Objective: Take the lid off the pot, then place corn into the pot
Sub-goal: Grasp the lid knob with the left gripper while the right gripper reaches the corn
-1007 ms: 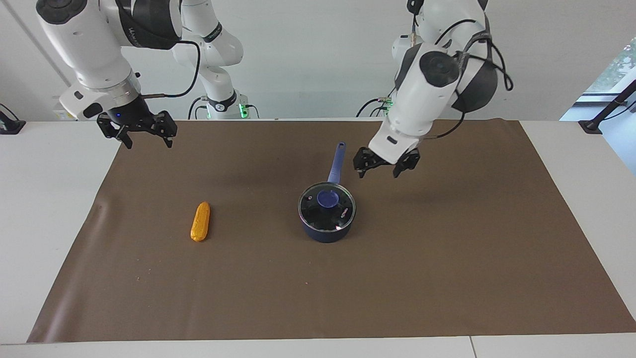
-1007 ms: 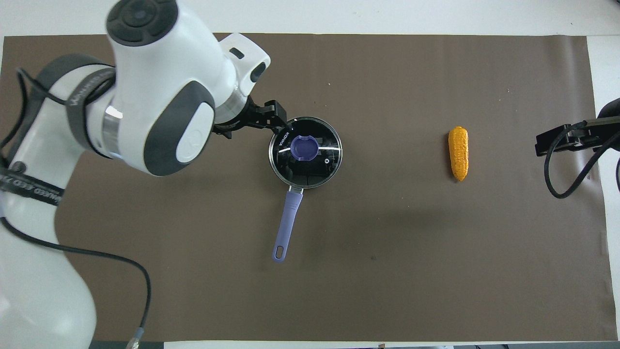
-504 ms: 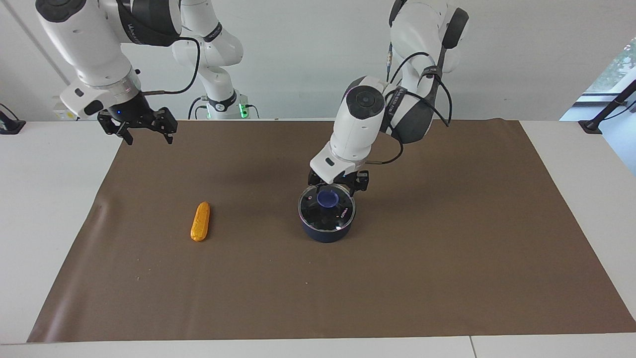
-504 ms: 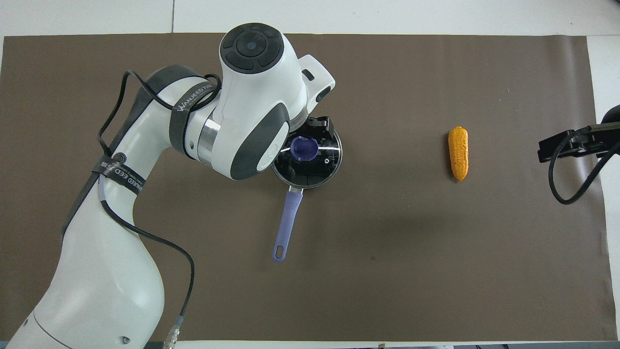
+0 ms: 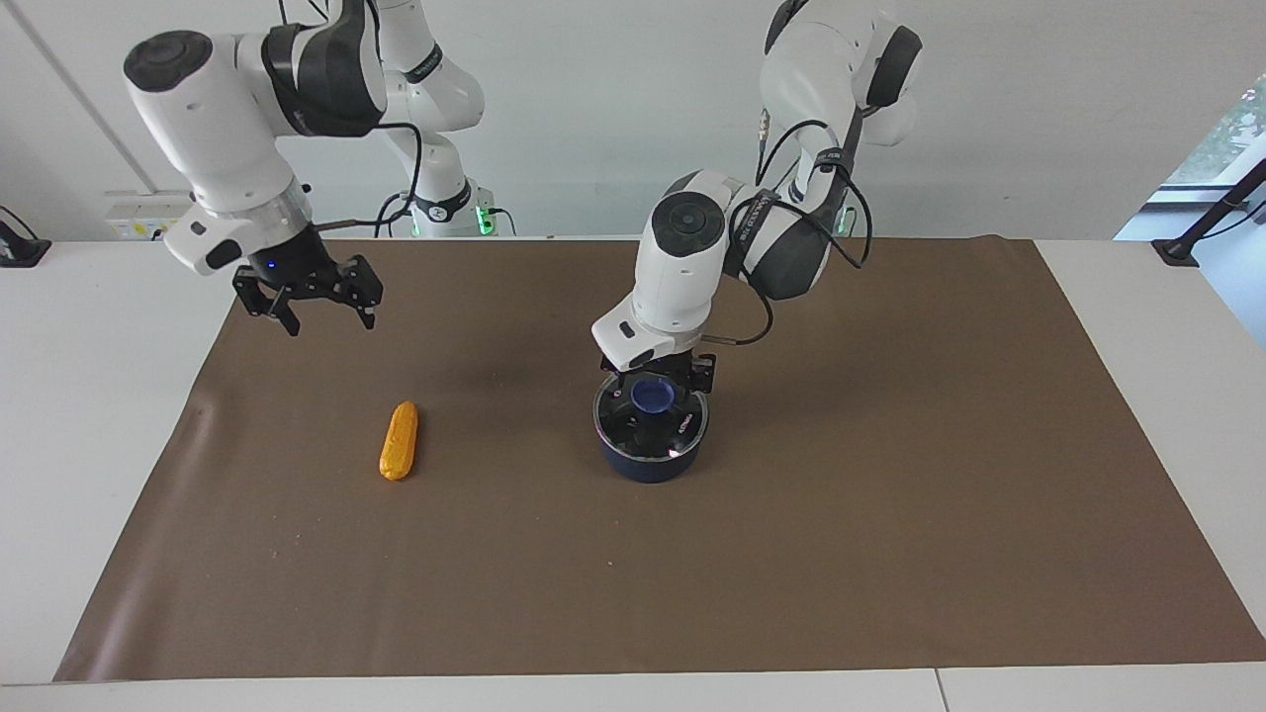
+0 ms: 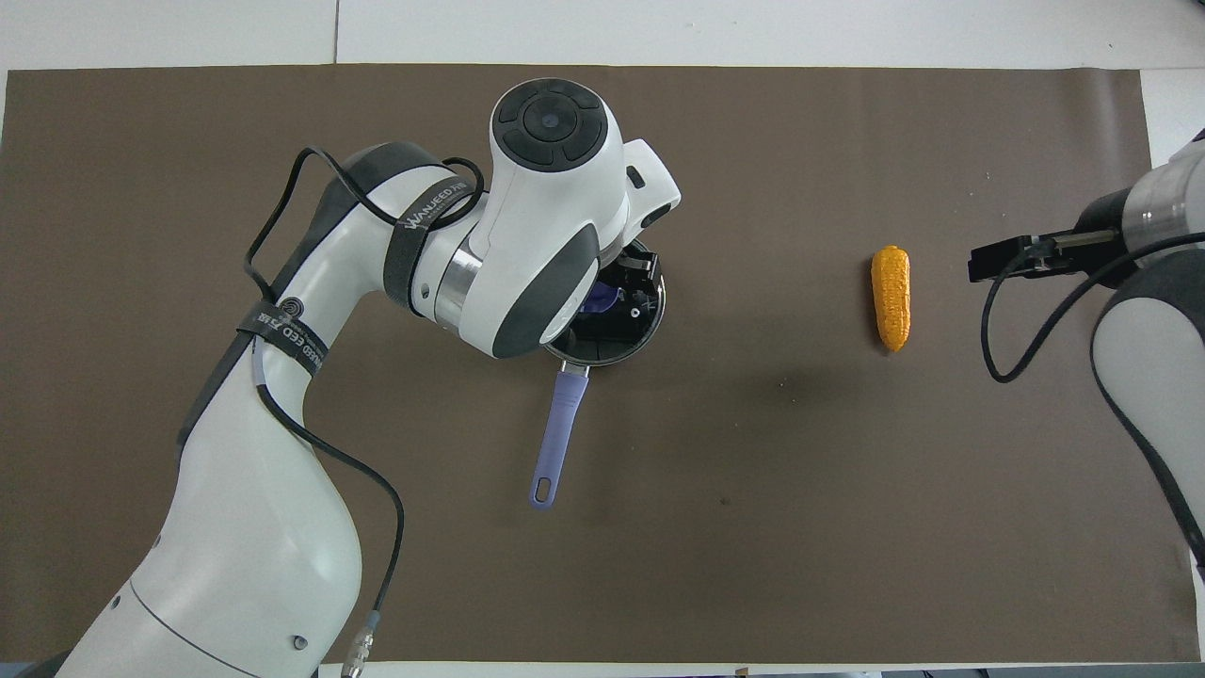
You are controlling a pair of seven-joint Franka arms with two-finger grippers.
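Your tabletop is white and made of joined panels, with seams showing along its edge farthest from the robots. You have a brown mat laid flat across most of it, leaving white margins at both ends; the mat shows a slight crease near the right arm's end. The wall you work against is plain white and evenly lit. You have a window at the left arm's end, with green foliage and daylight visible through it. A dark bracket stands on the tabletop corner there. A white socket box sits against the wall.
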